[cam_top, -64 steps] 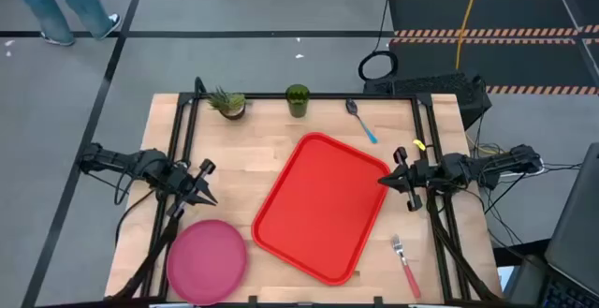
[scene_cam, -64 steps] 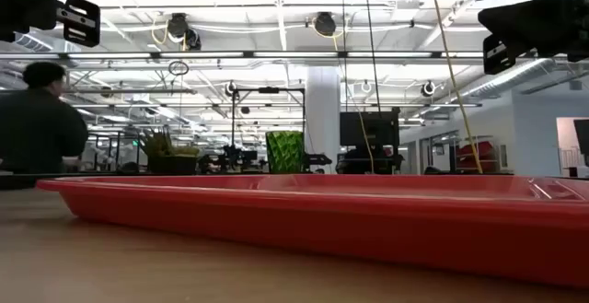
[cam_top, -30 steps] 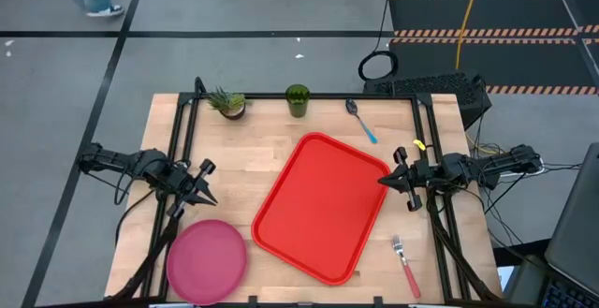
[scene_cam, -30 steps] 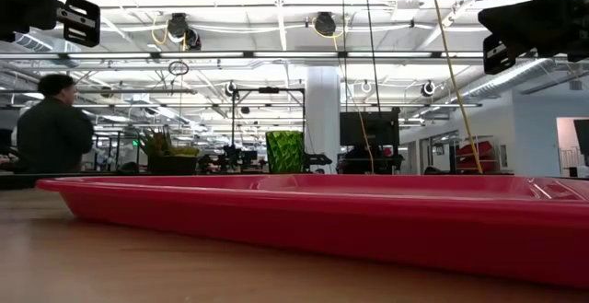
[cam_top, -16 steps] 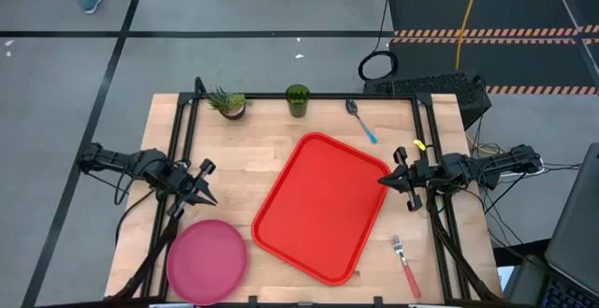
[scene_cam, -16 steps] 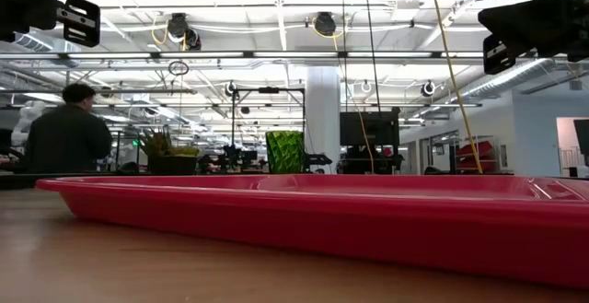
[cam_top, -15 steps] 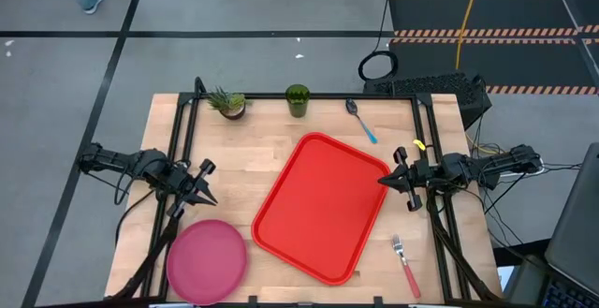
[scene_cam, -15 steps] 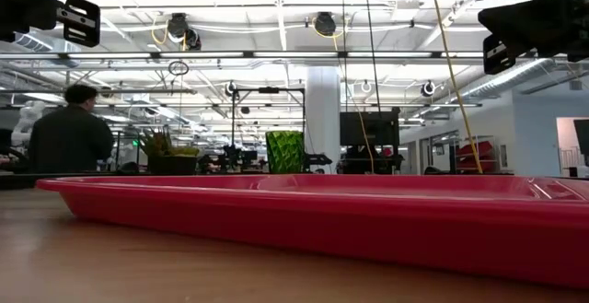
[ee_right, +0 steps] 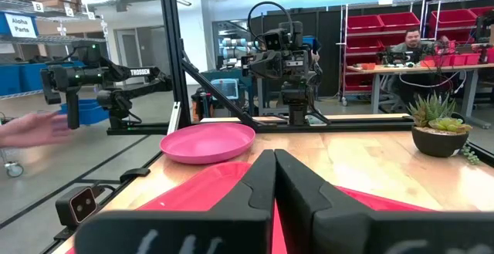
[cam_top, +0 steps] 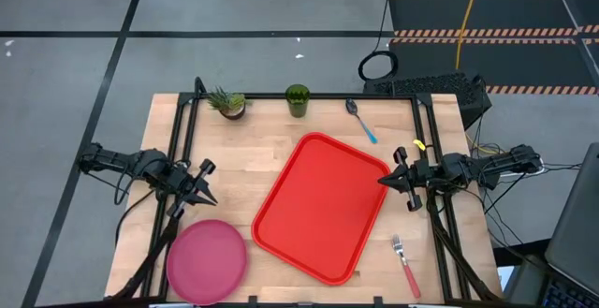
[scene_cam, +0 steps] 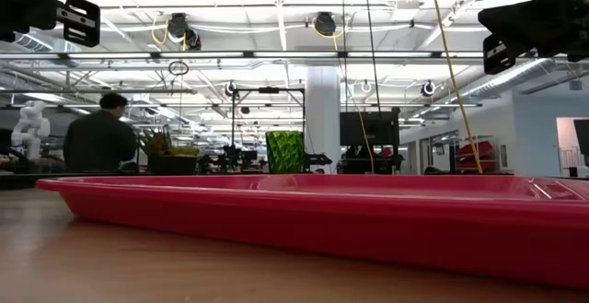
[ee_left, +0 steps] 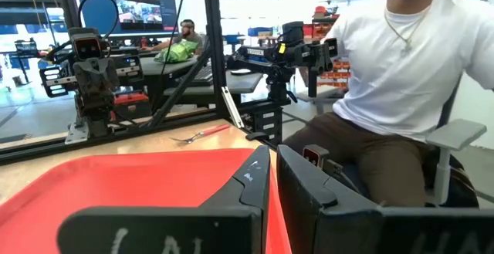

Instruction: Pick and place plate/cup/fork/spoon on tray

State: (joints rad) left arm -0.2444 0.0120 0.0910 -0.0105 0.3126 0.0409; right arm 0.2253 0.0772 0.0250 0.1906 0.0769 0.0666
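Observation:
The red tray (cam_top: 323,205) lies at an angle in the middle of the table. The pink plate (cam_top: 206,261) lies flat at the near left. The green cup (cam_top: 298,100) stands at the far edge, and the blue-handled spoon (cam_top: 360,121) lies to its right. The red-handled fork (cam_top: 405,263) lies near the front right corner. My left gripper (cam_top: 213,198) hovers shut at the table's left side, above and beyond the plate. My right gripper (cam_top: 382,182) hovers shut over the tray's right edge. Both point level toward the tray and hold nothing.
A small potted plant (cam_top: 227,103) stands left of the cup at the far edge. Black frame rails (cam_top: 182,149) run along both table sides. A seated person (ee_left: 401,69) is beyond the right side, and a hand (ee_right: 31,127) shows beyond the left side.
Both arms have kept still and nothing on the table has moved. In the low view, a person in the room behind the table has walked toward the right.

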